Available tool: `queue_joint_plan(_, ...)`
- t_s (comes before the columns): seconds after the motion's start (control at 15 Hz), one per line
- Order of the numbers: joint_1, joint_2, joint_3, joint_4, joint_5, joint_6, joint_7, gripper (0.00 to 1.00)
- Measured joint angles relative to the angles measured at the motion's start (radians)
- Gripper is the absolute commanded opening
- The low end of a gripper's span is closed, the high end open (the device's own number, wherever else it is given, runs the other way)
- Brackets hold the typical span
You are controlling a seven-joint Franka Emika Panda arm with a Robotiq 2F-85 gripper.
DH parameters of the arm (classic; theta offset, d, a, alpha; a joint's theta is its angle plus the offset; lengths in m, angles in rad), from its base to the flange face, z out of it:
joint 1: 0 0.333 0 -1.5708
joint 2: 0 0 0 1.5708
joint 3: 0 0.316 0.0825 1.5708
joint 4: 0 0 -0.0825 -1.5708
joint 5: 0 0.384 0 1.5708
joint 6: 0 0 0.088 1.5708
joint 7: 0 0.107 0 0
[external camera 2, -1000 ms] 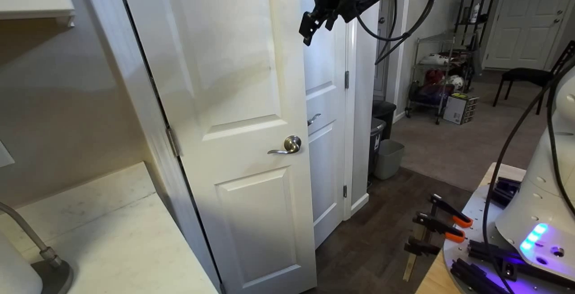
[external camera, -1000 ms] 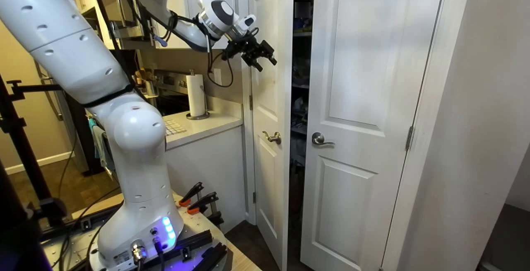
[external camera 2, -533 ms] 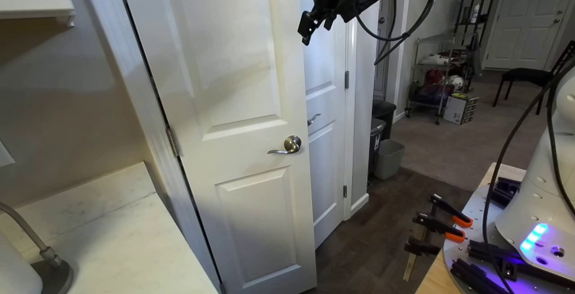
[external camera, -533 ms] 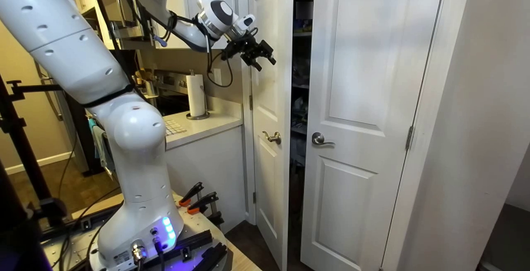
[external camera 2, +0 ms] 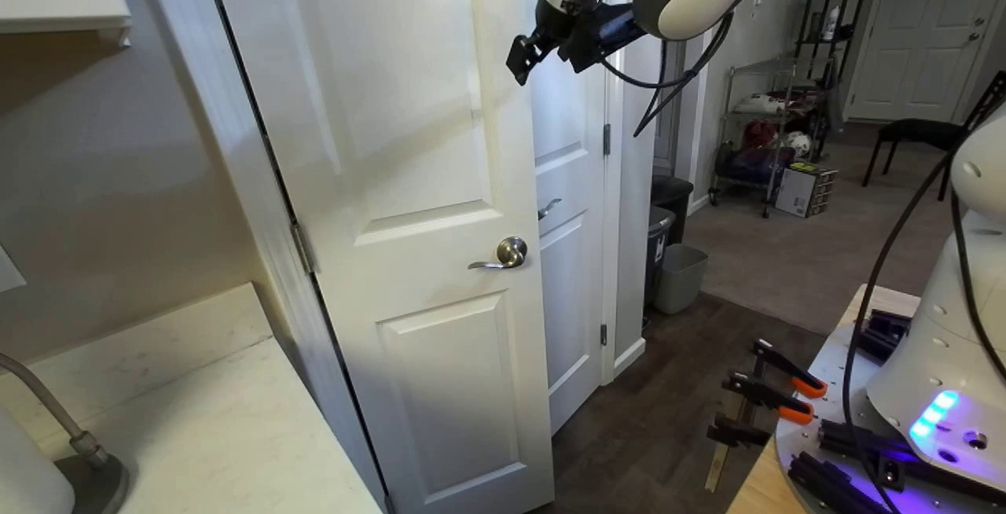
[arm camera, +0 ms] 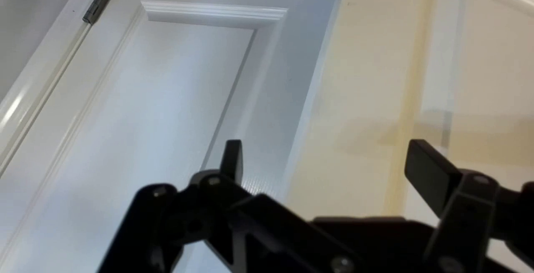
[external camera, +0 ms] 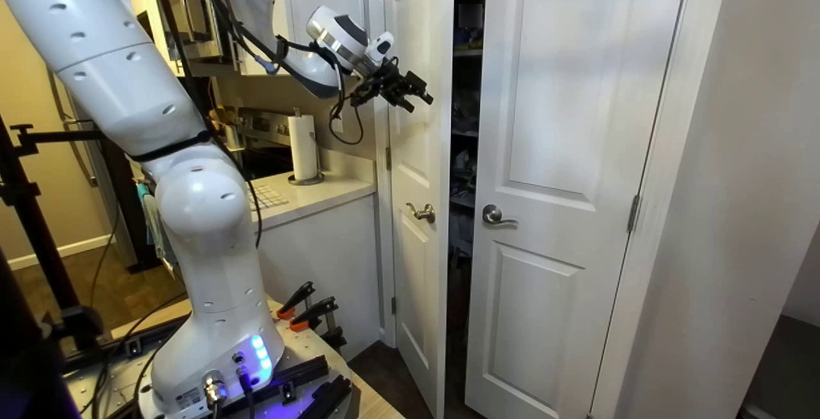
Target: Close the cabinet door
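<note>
- Black metal two-fingered hand (arm camera: 323,160): set wide. The fingers (arm camera: 434,175) are spread well apart, and nothing is held between them.
- Hand position: raised in front of the tall white panelled cabinet door (external camera: 419,163), above handle height. Contact with the door cannot be confirmed.
- Done: only placement of the hand near the upper part of the door is shown; this is judged to be the approach stage.
- Left to do: the entire closing stroke. The free edge stands out from the white wooden frame (external camera 2: 245,184) into the room; a push inward, until the door is seated, is judged to be required.
- Cabinet door, face: smooth and white, with raised rectangular panels (external camera 2: 456,396) above and below mid-height.
- Curved silver metal lever handle (external camera 2: 512,251): fitted near the free edge at mid-height; not gripped.
- Small grey metal hinges (external camera: 388,158): mounted along the left edge, as seen in both exterior views.
- Matching white panelled leaf (external camera: 564,227), hinged along its right edge: whether it is fully seated cannot be told.
- Narrow dark gap (external camera: 466,105): left between both leaves. Pale interior shelves (external camera: 462,201) are exposed behind it; closure is therefore judged incomplete.
</note>
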Motion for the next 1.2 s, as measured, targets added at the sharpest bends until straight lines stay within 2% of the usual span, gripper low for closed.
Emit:
queue_joint_plan(0.27, -0.074, 0.035, 0.033, 0.027, -0.163, 0.0, 0.133, 1.0)
queue_joint_plan(0.6, -0.149, 0.116, 0.08, 0.11, -0.4, -0.001, 0.36, 1.0)
queue_joint_plan(0.87, -0.162, 0.195, 0.097, 0.17, -0.528, -0.012, 0.478, 1.0)
queue_joint_plan(1.2, -0.161, 0.295, 0.106, 0.257, -0.639, -0.045, 0.545, 1.0)
